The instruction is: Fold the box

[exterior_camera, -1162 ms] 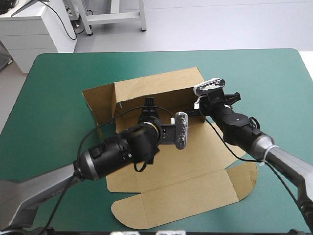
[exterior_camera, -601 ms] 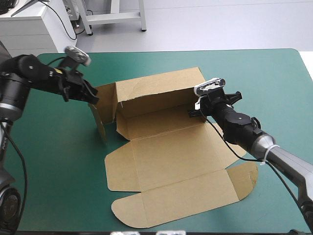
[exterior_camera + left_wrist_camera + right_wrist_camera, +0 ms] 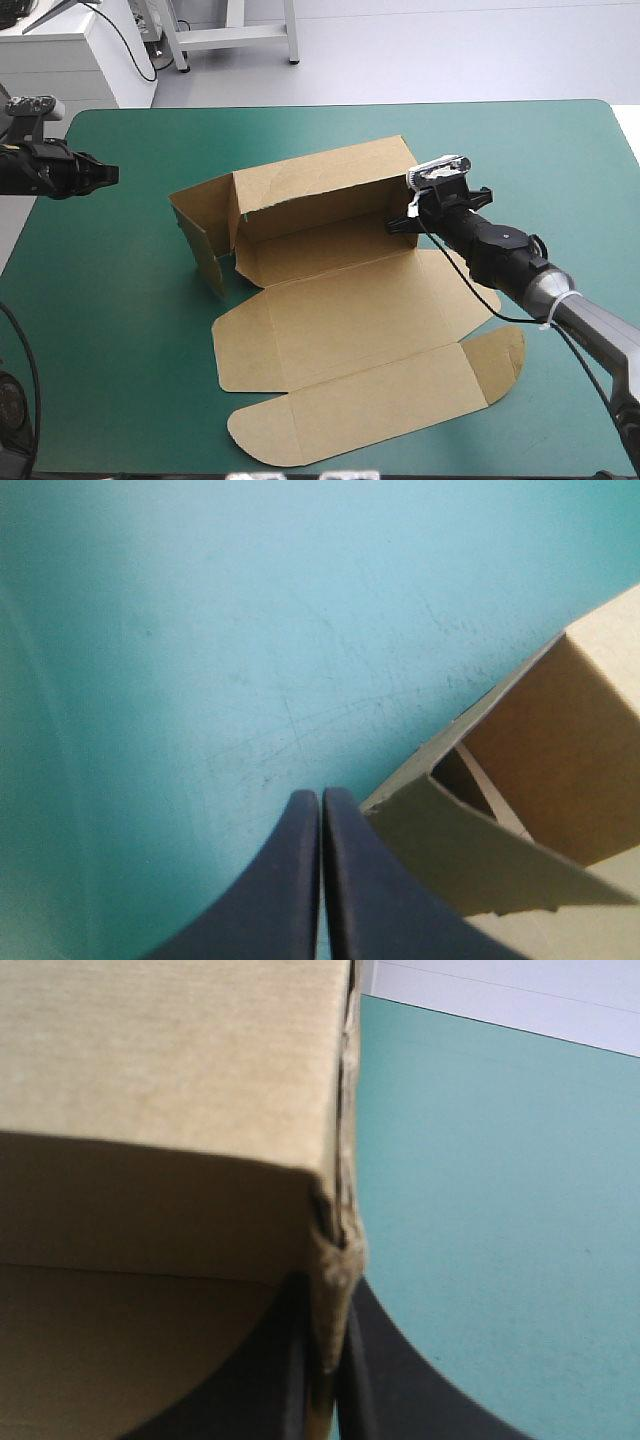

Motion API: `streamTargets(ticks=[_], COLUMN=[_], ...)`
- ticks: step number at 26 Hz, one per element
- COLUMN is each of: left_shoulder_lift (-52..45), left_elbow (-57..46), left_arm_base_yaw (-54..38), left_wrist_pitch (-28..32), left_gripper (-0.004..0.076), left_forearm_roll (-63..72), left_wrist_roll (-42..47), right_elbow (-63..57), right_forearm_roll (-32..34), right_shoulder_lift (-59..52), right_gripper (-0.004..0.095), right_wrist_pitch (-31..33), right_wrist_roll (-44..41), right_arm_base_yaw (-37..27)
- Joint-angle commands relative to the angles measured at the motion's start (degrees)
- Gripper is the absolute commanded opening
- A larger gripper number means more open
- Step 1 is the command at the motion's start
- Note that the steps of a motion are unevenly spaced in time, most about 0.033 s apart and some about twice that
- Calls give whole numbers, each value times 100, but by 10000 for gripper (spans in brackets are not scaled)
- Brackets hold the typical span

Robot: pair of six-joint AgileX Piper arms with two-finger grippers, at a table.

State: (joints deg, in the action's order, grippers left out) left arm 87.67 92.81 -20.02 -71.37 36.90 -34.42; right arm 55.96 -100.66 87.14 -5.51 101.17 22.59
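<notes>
The brown box [image 3: 340,300] lies on the teal-green cover with its long back wall [image 3: 320,190] raised and its left end flap [image 3: 200,240] standing. Its base, front panel and lid flaps lie flat. My right gripper [image 3: 398,224] is at the back wall's right end, shut on the box. In the right wrist view the board edge [image 3: 335,1250] runs down between the black fingers [image 3: 400,1370]. My left gripper [image 3: 108,174] is shut and holds nothing, hovering near the table's left edge, well clear of the box. Ahead of and beside its joined fingers [image 3: 320,810] the box's left corner [image 3: 560,750] shows.
The box's flat front flap [image 3: 360,410] reaches close to the table's front edge. Bare teal-green cover [image 3: 110,300] lies between the box and the left edge, and more [image 3: 560,170] lies to the right of the box.
My left arm drew back from over the box's middle, passed the left end flap, and moved out to the table's left edge. The left flap now stands. The right gripper kept its hold.
</notes>
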Motion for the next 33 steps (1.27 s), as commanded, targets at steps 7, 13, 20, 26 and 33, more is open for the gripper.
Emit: streamTargets(ticks=[7, 13, 20, 26, 33], left_shoulder_lift=[-237, -237, -237, -237, -237], left_elbow=[131, 131, 131, 131, 131], left_arm_base_yaw=[-13, -13, -13, -13, -13], left_wrist_pitch=[-247, -247, -247, -247, -247], left_gripper=[-8, -8, -8, -8, -8], left_forearm_roll=[345, 345, 386, 514, 514], left_wrist_roll=[22, 22, 22, -8, -8], right_elbow=[135, 44, 8, 8, 8], right_forearm_roll=[-203, 227, 227, 272, 915], right_shoulder_lift=[-189, -189, -19, 92, 92], right_gripper=[-21, -21, -21, -21, -21], right_wrist_pitch=[273, 337, 428, 582, 486], right_wrist_roll=[67, 414, 74, 74, 231], right_arm_base_yaw=[-68, -68, -68, -68, -68])
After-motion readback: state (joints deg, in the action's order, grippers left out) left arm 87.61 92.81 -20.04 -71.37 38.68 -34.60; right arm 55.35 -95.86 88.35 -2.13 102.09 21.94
